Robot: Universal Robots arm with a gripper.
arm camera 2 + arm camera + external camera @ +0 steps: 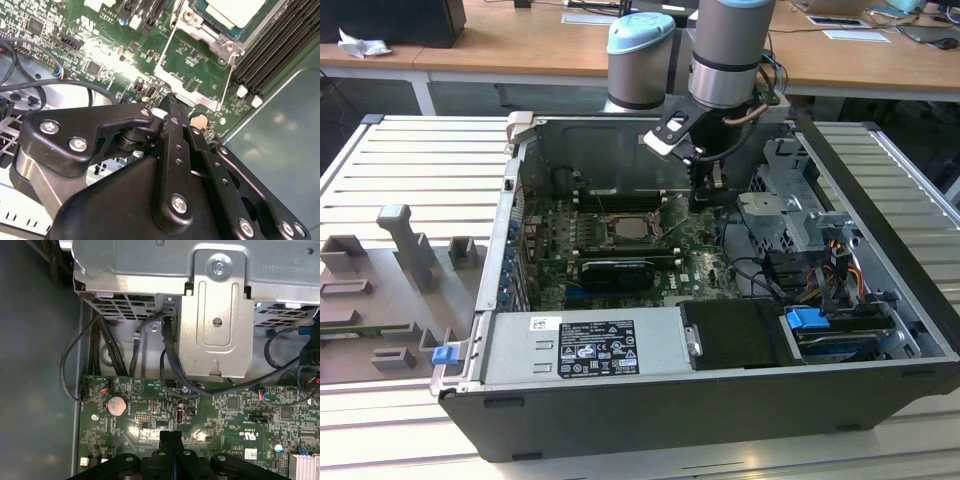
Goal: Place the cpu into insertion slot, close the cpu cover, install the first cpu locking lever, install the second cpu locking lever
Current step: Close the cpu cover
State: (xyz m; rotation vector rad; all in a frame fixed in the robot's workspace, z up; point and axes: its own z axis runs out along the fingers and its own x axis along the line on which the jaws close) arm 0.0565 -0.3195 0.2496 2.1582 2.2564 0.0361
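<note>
Currently: small flat square cpu with pale silvery-grey metal top (632, 226), centre of the exterior view, seated level in its socket, top face up; square, no long axis. Thin silvery windowed cpu cover (204, 102) swung open toward the black gripper (705, 195). Gripper fingers pressed together, empty, just right of the socket.

Robotics lab or workshop, open computer case (720, 425) on slatted metal bench (420, 150), wooden desks (520, 45) behind
</note>
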